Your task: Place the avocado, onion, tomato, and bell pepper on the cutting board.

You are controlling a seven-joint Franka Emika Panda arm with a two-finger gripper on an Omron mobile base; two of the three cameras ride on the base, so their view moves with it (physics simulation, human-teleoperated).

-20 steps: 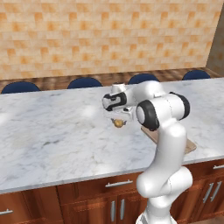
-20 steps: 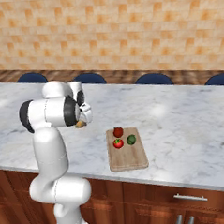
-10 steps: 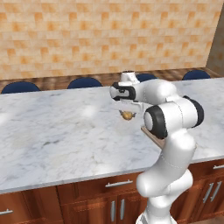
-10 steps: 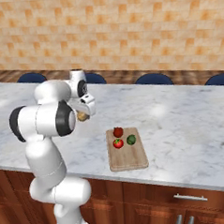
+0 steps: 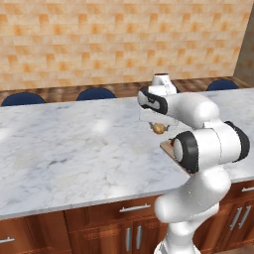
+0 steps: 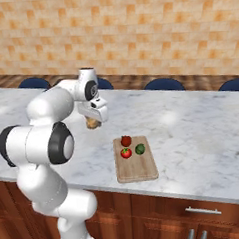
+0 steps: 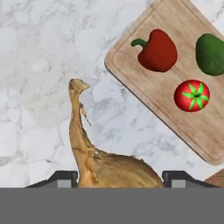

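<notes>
While the gripper (image 6: pixel 93 122) clamps the onion (image 7: pixel 114 173) above bare countertop (image 6: pixel 202 131) off the cutting board (image 6: pixel 139 170) edge — bell pepper (image 7: pixel 157 50), tomato (image 7: pixel 191 96), avocado (image 7: pixel 211 54) crowd one end — early release risks missing the board.

Open marble counter (image 6: pixel 202 131) between 9 and 12 o'clock of cutting board (image 6: pixel 139 170) | near half of board bare | far half blocked: bell pepper (image 7: pixel 156 50), tomato (image 7: pixel 191 96), avocado (image 7: pixel 211 54)

Base cams look fwd/down from behind-left & behind-right, sharing counter (image 5: pixel 74 149); hand cam close above bare counter beside cutting board (image 7: pixel 183 105).
</notes>
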